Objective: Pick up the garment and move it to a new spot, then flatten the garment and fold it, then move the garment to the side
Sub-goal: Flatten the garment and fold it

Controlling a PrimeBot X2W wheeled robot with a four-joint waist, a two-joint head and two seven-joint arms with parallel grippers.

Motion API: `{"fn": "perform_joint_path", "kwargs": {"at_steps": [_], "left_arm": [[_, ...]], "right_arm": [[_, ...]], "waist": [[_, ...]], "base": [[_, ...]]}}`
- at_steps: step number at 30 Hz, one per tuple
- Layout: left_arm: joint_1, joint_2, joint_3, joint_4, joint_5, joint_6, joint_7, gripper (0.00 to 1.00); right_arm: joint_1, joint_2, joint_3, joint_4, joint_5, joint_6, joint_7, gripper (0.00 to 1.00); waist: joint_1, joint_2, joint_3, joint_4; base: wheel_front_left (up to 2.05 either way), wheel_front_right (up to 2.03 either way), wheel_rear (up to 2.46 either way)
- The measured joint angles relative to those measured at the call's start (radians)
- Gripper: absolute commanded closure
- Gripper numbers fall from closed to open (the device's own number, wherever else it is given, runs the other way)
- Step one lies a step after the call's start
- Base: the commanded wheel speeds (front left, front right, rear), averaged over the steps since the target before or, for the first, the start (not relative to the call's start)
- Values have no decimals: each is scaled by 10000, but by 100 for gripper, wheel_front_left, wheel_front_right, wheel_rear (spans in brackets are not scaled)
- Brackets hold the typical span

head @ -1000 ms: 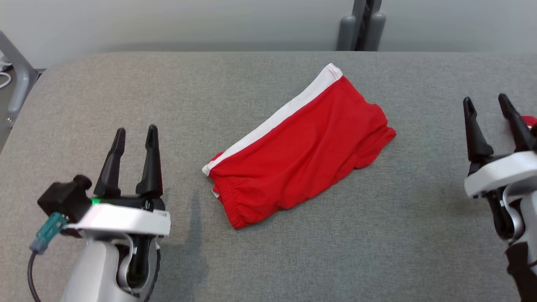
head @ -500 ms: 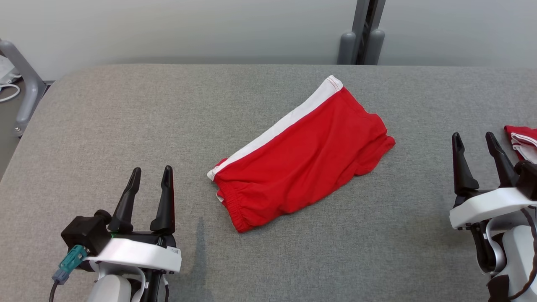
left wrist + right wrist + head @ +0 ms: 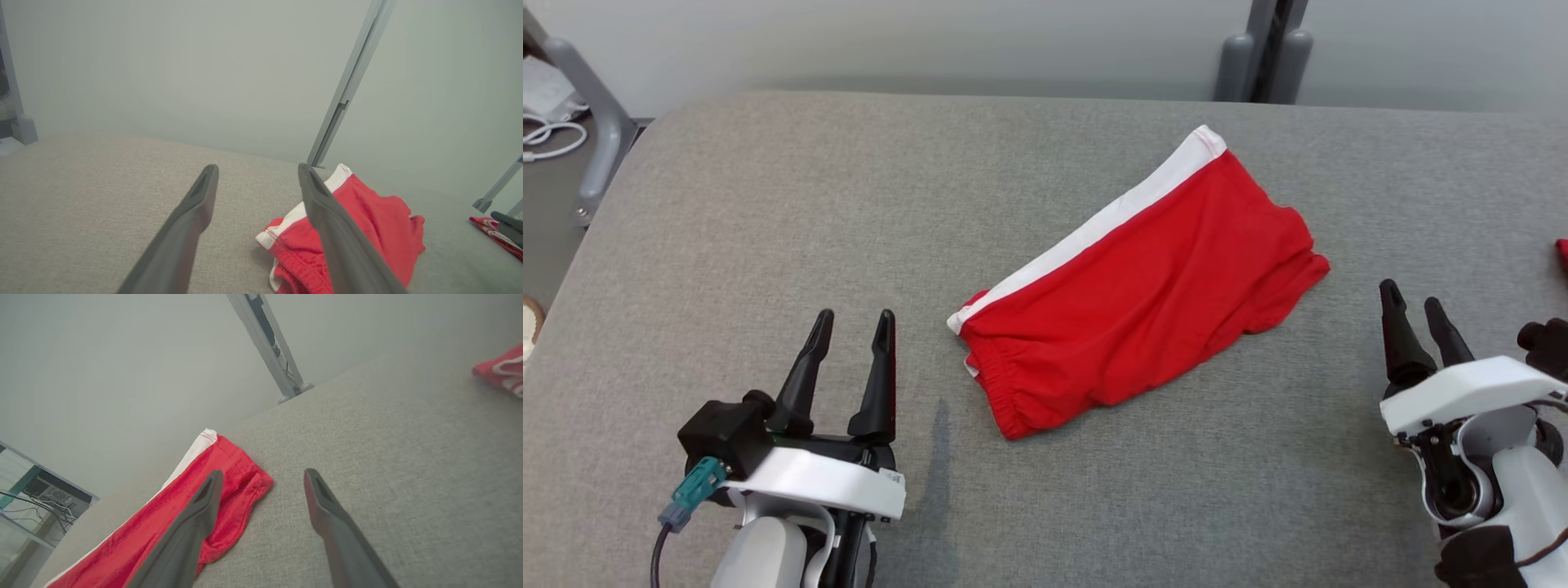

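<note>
The garment (image 3: 1143,286) is a pair of red shorts with a white side stripe, lying folded and slanted in the middle of the grey table (image 3: 768,204). It also shows at the lower right of the left wrist view (image 3: 367,220) and at the lower left of the right wrist view (image 3: 171,514). My left gripper (image 3: 855,318) stands open at the lower left, a short way left of the garment's near end, holding nothing. At the lower right, my right gripper (image 3: 1411,298) is open and empty, to the right of the garment's far end.
Another red and white cloth (image 3: 500,369) lies at the table's right edge, its tip in the head view (image 3: 1562,251). A grey post (image 3: 1270,53) rises behind the table. A grey frame leg (image 3: 596,131) and white cables stand past the left edge.
The head camera has moved, so the whole picture has shifted. Both grippers have drawn back toward me and sit lower in the view, still open. The garment lies as before.
</note>
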Motion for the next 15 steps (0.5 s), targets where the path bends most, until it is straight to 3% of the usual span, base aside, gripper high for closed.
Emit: {"fn": "perform_joint_path", "kwargs": {"at_steps": [9,15], "left_arm": [[-132,2,-384,0,-48,178,0,0],[-136,0,-483,-42,-115,311,2,0]], "right_arm": [[-875,-2,-531,1310,1992,-2,1799,0],[-1619,-107,-940,2031,2738,-4,2487,0]], "waist": [[0,0,337,670],[0,0,627,1152]], "base": [[0,0,0],[0,0,0]]}}
